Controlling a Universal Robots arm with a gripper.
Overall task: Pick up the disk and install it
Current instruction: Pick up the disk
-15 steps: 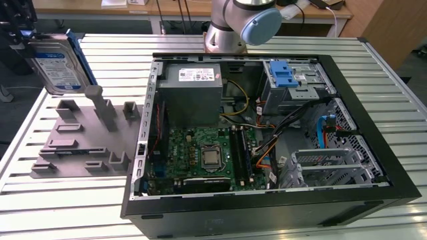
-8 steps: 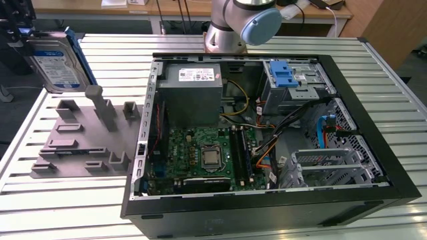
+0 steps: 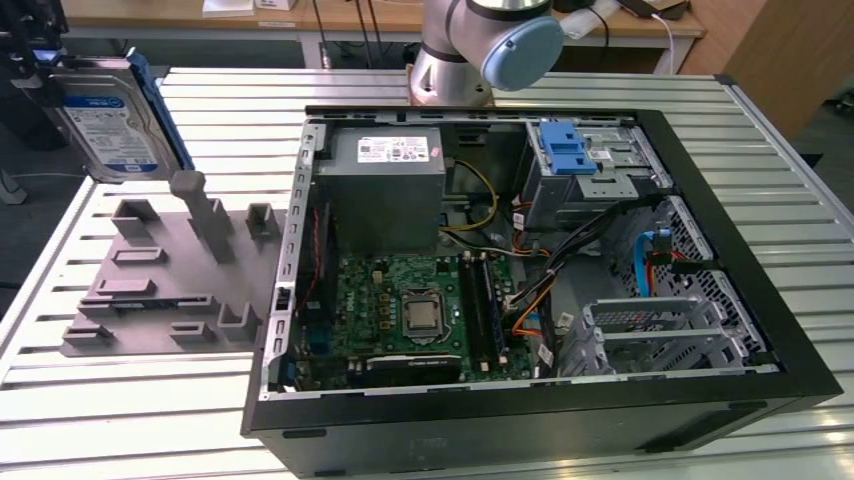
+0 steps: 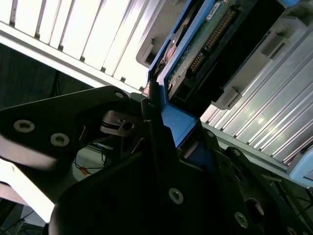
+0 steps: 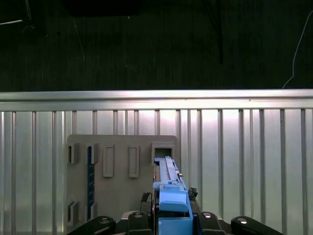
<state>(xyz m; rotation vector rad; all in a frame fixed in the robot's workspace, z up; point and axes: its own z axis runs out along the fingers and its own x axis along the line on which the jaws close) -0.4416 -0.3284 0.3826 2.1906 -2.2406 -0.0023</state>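
Edges first: the open computer case (image 3: 534, 260) takes the centre and right of the exterior view. Its black front wall runs close to the lower edge of the slatted metal table (image 3: 134, 420). Just beside the case's left wall sits the grey fixture (image 3: 160, 285), with its pegs upright and its slots open. Bare slats run along the bottom left of that view and behind the fixture, so there is open room there. Inside the case, upper right, sits a drive cage (image 3: 587, 170) with a blue latch, and cables cross below it. The robot base (image 3: 467, 50) stands at top centre, behind the case.

Now the pincer. The gripper (image 3: 60, 62) is up in the upper left corner of the exterior view, dark and partly cut by the frame edge. The disk (image 3: 114, 125) hangs under it, upright on edge, label facing the camera. Its lower corner is near the tallest peg; touching or not, I cannot tell. In the second wrist view the black fingers (image 4: 156, 161) are pressed onto the blue carrier (image 4: 178, 125) from both sides, pinching it. In the first wrist view the carrier's edge runs out between them, over the fixture.
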